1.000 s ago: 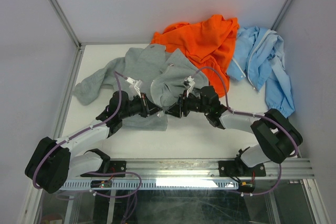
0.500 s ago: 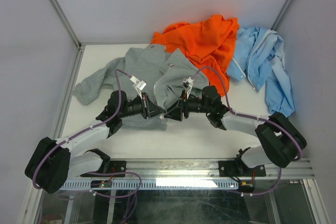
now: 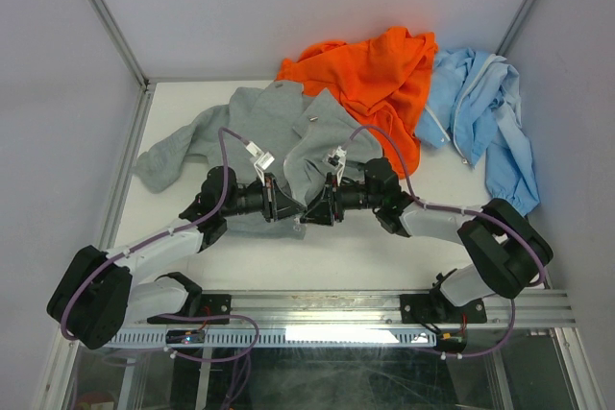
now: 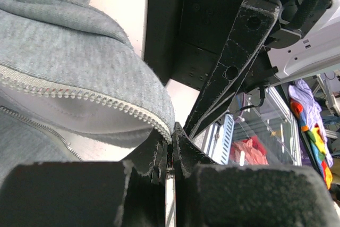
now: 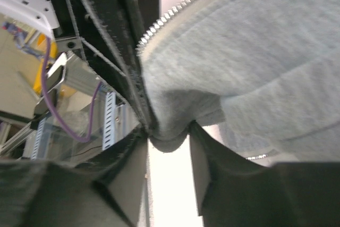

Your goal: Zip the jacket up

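The left gripper (image 4: 170,155) is seen closed, its black padded fingers pressed together on the bottom end of one edge of the pale toothed zipper (image 4: 79,95). The right gripper (image 5: 167,141) is set tip to tip with it (the two nearly touch in the overhead view). It is drawn in on a bulging fold of the same front panel's hem, and bare white shows below the pinch, so the hold is judged shallow.

Both grips are on the light heather-grey fleece hooded jacket (image 3: 288,132), which is laid on the white table (image 3: 327,261) with its hem at the grippers and its hood toward the far wall. The zipper's long axis is thus directed straight away from both arms, up the middle of the garment, and neither arm is placed nearer to it than the other. The two tooth rows are seen parted just above the grips, and no slider can be made out. It is judged that the bottom ends must be mated before any pull away from the arms can be made.

Bare table is shown on the near side and at the left, beyond the spread sleeve. On the far right, room is taken by a bright orange fleece garment (image 3: 375,74) touching the jacket's right side, and by a light blue jacket (image 3: 480,108) beside it.
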Action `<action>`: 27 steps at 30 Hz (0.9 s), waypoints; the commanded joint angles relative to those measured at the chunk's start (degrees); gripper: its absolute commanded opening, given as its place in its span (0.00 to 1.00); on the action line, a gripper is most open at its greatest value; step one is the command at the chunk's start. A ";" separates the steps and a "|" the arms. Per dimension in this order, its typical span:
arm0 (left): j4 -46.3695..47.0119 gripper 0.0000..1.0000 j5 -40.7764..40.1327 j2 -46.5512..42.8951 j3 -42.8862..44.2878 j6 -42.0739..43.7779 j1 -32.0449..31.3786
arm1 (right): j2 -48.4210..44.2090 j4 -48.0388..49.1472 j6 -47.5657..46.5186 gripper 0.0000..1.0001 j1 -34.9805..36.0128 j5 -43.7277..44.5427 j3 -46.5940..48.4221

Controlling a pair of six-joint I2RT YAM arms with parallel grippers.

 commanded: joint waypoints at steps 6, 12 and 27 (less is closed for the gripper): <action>-0.33 0.13 0.56 -0.59 3.49 1.52 -1.21 | 0.32 6.61 -0.22 0.00 0.44 -1.59 2.20; -7.20 0.52 -10.19 -8.12 2.48 -0.05 -1.17 | -1.67 11.04 1.90 0.00 0.47 4.75 -0.74; 3.77 0.72 -12.54 -13.77 -6.99 -6.69 -1.19 | -0.18 26.13 8.16 0.00 -0.12 8.57 -3.57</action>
